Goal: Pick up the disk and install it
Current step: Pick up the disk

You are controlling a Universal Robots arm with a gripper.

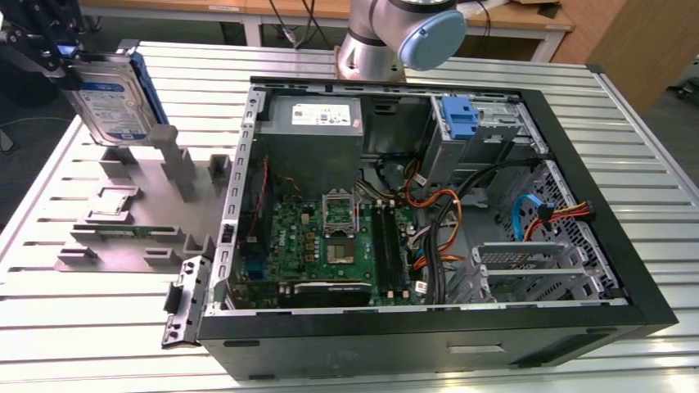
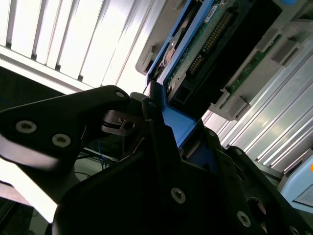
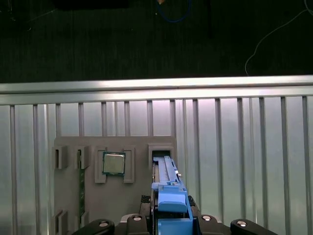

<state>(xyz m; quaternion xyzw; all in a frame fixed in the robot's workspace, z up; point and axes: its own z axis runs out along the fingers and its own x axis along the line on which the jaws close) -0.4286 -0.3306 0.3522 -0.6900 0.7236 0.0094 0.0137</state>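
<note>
Hard drive (image 1: 110, 102) in blue rail frame gripped upright by closed pincer (image 1: 69, 70), held above grey parts holder (image 1: 142, 237) at the exterior view's left, open computer case (image 1: 437, 332) alongside on slatted counter (image 1: 87, 336)

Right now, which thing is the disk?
Look to the exterior view's left of the open computer case, over the grey tray. The claw holds the disk on edge: a silver slab with white-and-blue label and blue rails, unlike the small square chip.

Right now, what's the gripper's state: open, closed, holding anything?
Gripper: closed, holding the disk by its upper end, beside the open computer case.
</note>
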